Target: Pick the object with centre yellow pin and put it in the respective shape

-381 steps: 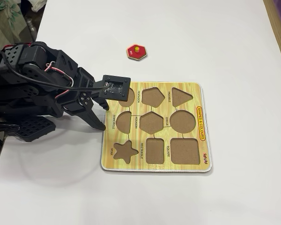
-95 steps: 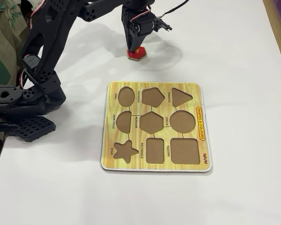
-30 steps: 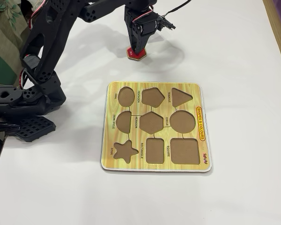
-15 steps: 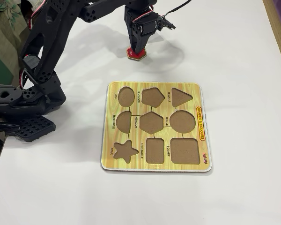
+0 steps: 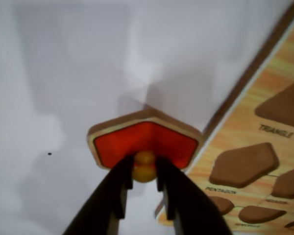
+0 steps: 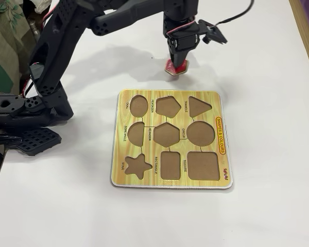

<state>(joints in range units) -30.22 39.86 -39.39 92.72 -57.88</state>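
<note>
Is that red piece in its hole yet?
No. The red piece hangs pinched in the gripper beyond the board's edge; the hexagon hole is empty.

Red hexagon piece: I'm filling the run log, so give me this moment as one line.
phase: carry | fingers: shut on yellow knob | red hexagon piece: lifted, beyond board's far edge | hexagon cutout: empty
</note>
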